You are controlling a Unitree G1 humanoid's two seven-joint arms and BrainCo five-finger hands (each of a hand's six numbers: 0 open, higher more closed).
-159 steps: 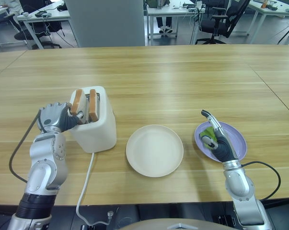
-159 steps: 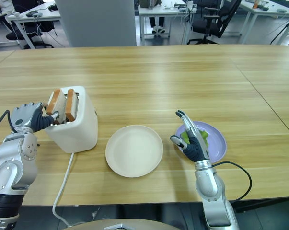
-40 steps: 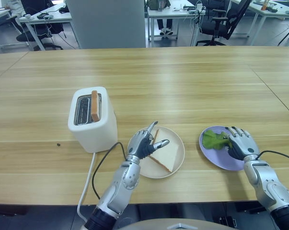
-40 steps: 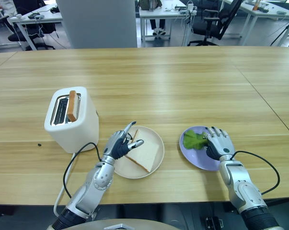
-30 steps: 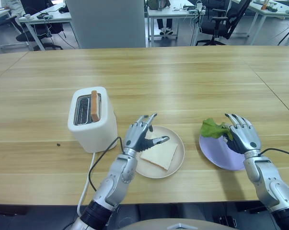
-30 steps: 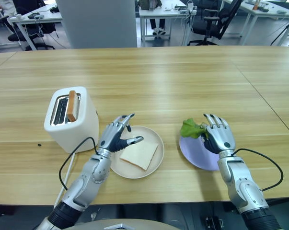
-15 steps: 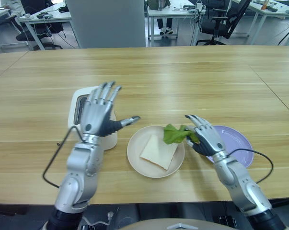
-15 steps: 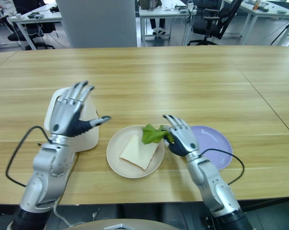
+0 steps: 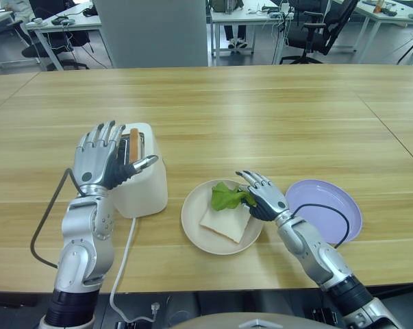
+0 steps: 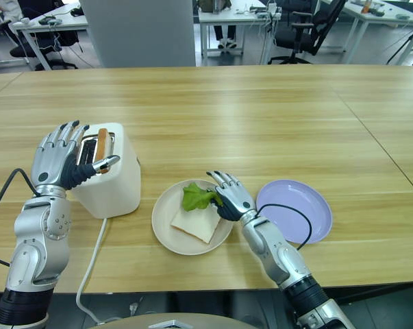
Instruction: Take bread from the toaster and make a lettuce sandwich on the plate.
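A crinkled green lettuce leaf is grasped in the fingertips of the right hand, just above a pale square bread slice on a round cream plate. The left hand is held released, fingers spread, just before a white toaster; a browned toast slice stands in its slot behind them.

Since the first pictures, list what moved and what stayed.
The left hand took one bread slice from the toaster to the cream plate, let go, and is back by the toaster, open. The right hand lifted the lettuce off the purple plate and holds it over that slice. Toaster, both plates and the second slice stayed put.
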